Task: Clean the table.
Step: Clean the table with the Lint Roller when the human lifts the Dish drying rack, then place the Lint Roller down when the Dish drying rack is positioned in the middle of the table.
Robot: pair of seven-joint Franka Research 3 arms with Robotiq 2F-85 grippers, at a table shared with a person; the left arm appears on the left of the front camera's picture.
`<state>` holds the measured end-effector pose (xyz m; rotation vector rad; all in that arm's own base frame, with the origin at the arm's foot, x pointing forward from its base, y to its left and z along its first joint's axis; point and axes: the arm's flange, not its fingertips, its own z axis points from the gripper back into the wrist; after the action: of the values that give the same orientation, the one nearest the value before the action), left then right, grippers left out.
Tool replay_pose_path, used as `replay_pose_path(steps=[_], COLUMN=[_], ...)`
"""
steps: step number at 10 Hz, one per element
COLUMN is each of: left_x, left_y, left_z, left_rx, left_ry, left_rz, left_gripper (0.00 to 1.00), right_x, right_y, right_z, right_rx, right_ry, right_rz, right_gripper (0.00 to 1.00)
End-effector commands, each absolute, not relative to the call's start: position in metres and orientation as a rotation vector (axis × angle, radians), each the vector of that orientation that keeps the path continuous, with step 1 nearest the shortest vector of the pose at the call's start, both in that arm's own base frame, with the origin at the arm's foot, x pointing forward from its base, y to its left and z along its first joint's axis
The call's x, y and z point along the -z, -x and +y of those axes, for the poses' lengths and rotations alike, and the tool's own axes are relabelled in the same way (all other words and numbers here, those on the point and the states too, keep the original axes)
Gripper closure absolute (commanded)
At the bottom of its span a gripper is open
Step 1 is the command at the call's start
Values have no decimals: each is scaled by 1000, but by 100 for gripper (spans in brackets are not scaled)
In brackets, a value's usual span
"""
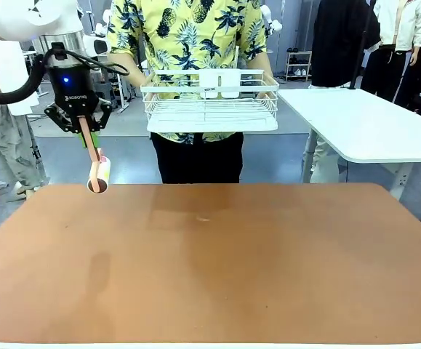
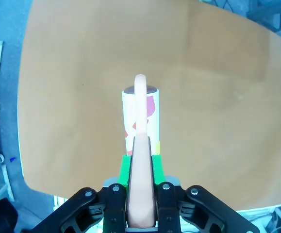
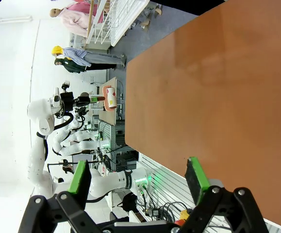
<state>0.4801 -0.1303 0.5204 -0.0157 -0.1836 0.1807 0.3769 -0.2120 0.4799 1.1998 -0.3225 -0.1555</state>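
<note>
Table (image 1: 210,262) check: where's it at, and what are the arms up to?

@above: the big reddish-brown table fills the whole front of the shot, with the person (image 1: 188,29) in the pineapple shirt standing at its far side. They're holding a white wire basket (image 1: 210,98) up at waist height with both hands. A smaller white table (image 1: 370,123) sits off to the far right.

And the grippers?

The left gripper (image 1: 88,134) is clamped on the pink handle (image 1: 92,156) of a lint roller (image 1: 99,174). It hangs over the far-left corner of the table, roller end pointing down, held clear of the top. In the left wrist view the green pads (image 2: 125,162) squeeze the handle from both sides, with the roller (image 2: 150,121) sticking out past them. The right gripper (image 3: 138,174) is spread wide with nothing between its fingers, and the tabletop (image 3: 218,73) lies out beyond it.
</note>
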Motion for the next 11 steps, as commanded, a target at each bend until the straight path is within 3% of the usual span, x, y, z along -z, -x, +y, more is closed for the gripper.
replay_pose_path(steps=[1, 11], left_x=[-525, -525], left_y=[-479, -479], left_z=[-121, -121], left_rx=[-198, -198], left_ry=[13, 13], left_rz=[-191, -191], left_gripper=[79, 79], right_x=[-484, -484], right_y=[-375, -375], right_z=[-211, -211], right_rx=[152, 152], right_ry=[-1213, -1213], right_rz=[-327, -327], right_gripper=[0, 0])
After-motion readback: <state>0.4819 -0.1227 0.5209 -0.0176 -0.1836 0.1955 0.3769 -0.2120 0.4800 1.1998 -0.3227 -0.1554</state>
